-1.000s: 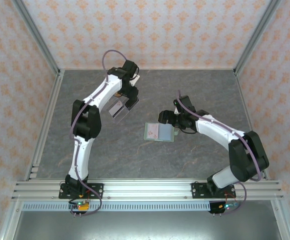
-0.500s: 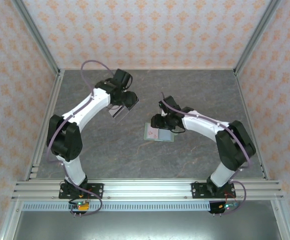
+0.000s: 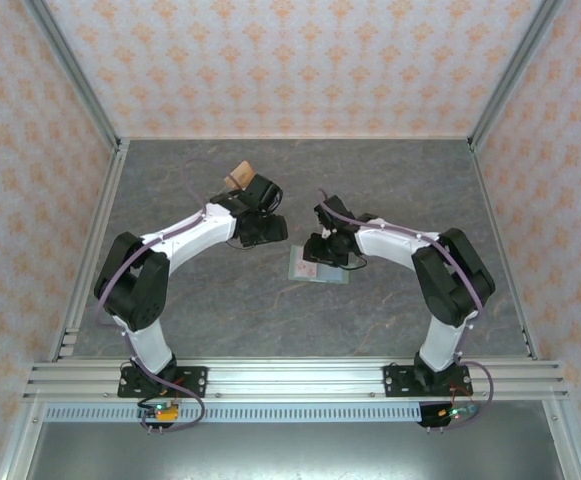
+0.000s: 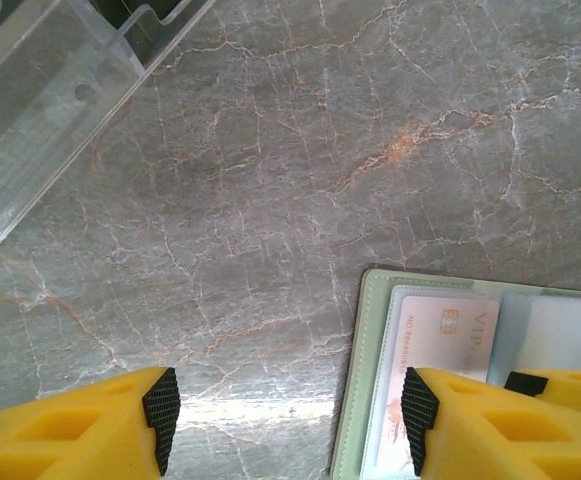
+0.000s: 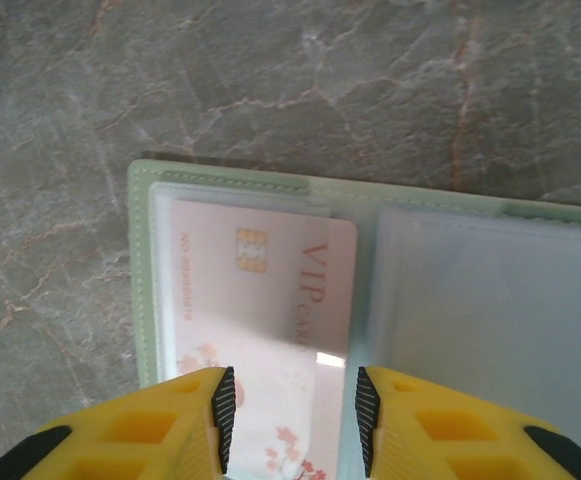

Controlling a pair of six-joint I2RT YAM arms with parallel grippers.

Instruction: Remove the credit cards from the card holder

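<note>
The sage-green card holder (image 3: 322,272) lies open and flat on the grey marble table. In its left clear sleeve sits a pale pink VIP credit card (image 5: 260,290) with a gold chip; the right sleeve (image 5: 480,310) looks empty. My right gripper (image 5: 292,420) hovers low over the card's right half and the fold, jaws narrowly open, nothing pinched between the pads. My left gripper (image 4: 290,420) is open wide: in its wrist view one fingertip (image 4: 420,420) is over the holder's left edge (image 4: 355,400), the other over bare table. In the top view only the right gripper is over the holder; the left is short of it.
A clear plastic tray (image 4: 50,110) lies just beyond the left gripper, to the far left of the holder. Metal frame rails (image 3: 90,250) and patterned walls close in the table on three sides.
The left arm swung down and right toward the holder's left edge, jaws a little wider. The right gripper slid left over the card and its jaws narrowed a lot.
</note>
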